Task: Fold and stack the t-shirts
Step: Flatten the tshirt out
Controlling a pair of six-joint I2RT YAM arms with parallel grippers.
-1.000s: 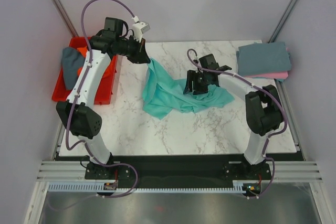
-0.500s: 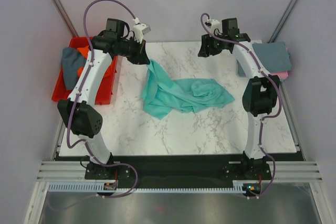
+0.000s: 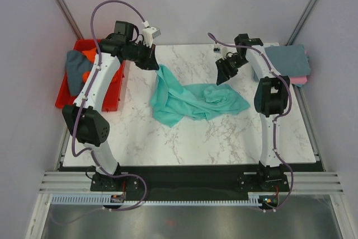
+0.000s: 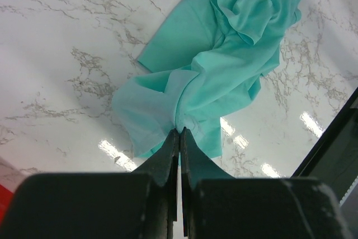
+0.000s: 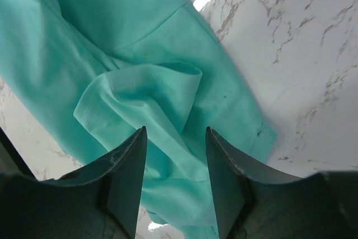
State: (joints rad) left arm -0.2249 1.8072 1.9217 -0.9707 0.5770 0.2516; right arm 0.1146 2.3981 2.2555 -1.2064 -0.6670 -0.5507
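A crumpled teal t-shirt [image 3: 193, 102] lies on the middle of the marble table [image 3: 184, 138]. My left gripper [image 3: 153, 63] is shut on one edge of it at the back left and holds that edge lifted; the left wrist view shows the fingertips [image 4: 170, 141] pinching the teal t-shirt [image 4: 224, 71]. My right gripper [image 3: 222, 76] is open and empty, hanging above the shirt's back right part; the right wrist view shows its gripper [image 5: 175, 132] over the teal t-shirt [image 5: 128, 82]. A stack of folded shirts [image 3: 288, 62], grey-blue over pink, sits at the back right.
A red bin [image 3: 114, 96] holding a grey and an orange garment [image 3: 74, 68] stands on the table's back left corner. Metal frame posts rise at both back corners. The black base rail runs along the near edge.
My right arm lifted off the teal shirt, swung up to the back right, then came down again over the shirt's right part. My left gripper kept its hold in place.
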